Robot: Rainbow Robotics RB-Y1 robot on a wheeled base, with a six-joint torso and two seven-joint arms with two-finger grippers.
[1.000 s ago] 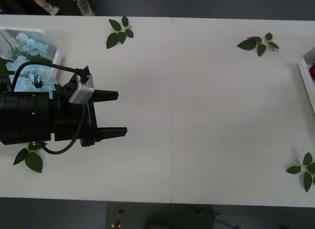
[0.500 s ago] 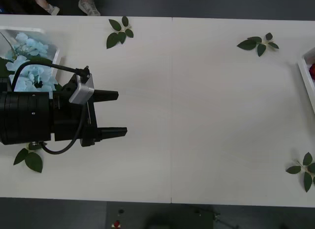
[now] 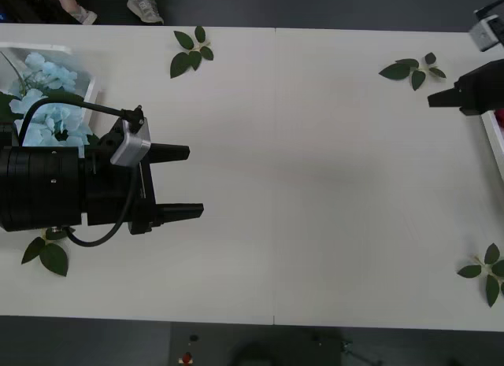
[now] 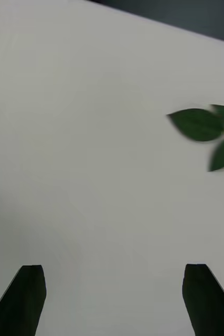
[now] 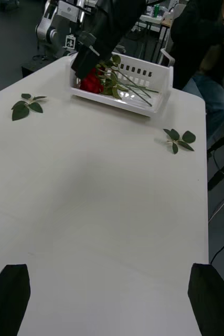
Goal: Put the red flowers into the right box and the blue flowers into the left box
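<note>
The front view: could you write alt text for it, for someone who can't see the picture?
A white table seen from above, with the robot's black left gripper open over its left side beside a box of blue flowers. The right gripper enters at the far right edge, near the rim of the right box. Four loose leaf sprigs lie scattered around.

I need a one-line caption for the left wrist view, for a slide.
Right gripper over the right box holding the red flowers; leaf sprigs on the white table.

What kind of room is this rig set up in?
Probably a robotics lab or workshop: beyond the long white table stands another grey robot arm, with cluttered desks behind, and a seated person in dark clothes beside the table's far end.
</note>
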